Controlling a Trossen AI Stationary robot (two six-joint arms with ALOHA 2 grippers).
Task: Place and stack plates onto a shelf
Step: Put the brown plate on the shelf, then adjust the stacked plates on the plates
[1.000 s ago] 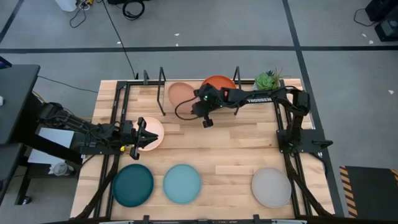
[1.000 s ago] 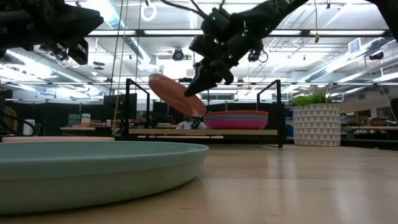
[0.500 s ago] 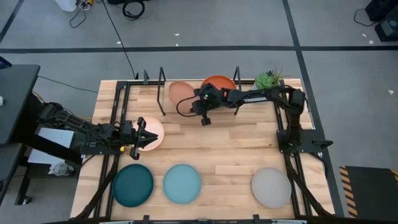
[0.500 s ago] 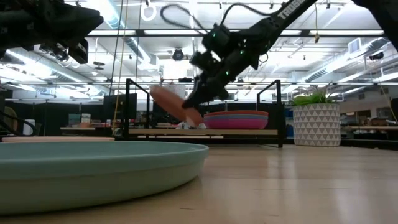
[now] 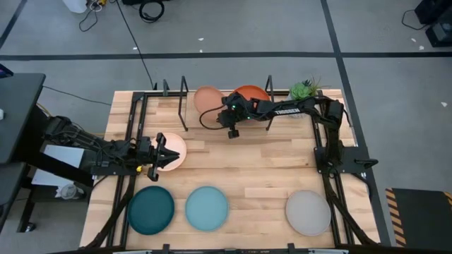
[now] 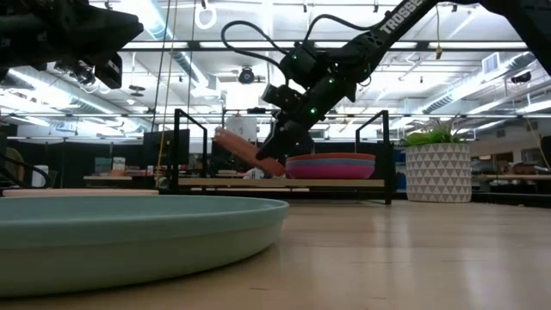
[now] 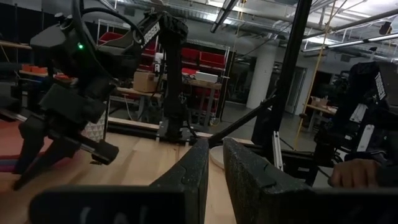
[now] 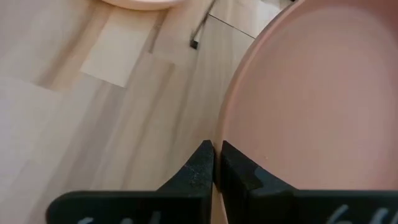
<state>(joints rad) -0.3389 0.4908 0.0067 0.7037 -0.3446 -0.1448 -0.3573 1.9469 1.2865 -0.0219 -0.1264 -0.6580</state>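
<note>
My right gripper is over the shelf, shut on the peach plate, which hangs tilted above the shelf's left half. Beside it on the shelf's right half sits a stack with the orange plate on top, above magenta and blue ones. My left gripper waits shut, above the cream-pink plate near the table's left edge. The dark teal plate, light blue plate and grey plate lie flat along the near edge. My right gripper pinches the peach plate's rim between its two fingers, on the edge nearest the stack. The fingers slant down from above. The plate is tilted, its held edge low and its free edge raised toward the table's left, just above the shelf board.
Thin black upright loops frame the shelf. A small potted green plant stands at the far right corner. Bare wood lies mid-table between shelf and near plates. A person's hand shows beyond the table.
My right gripper has moved toward the far edge and down, carrying the peach plate over the shelf's left half. The plate has sunk closer to the shelf board and lies less steeply than before.
</note>
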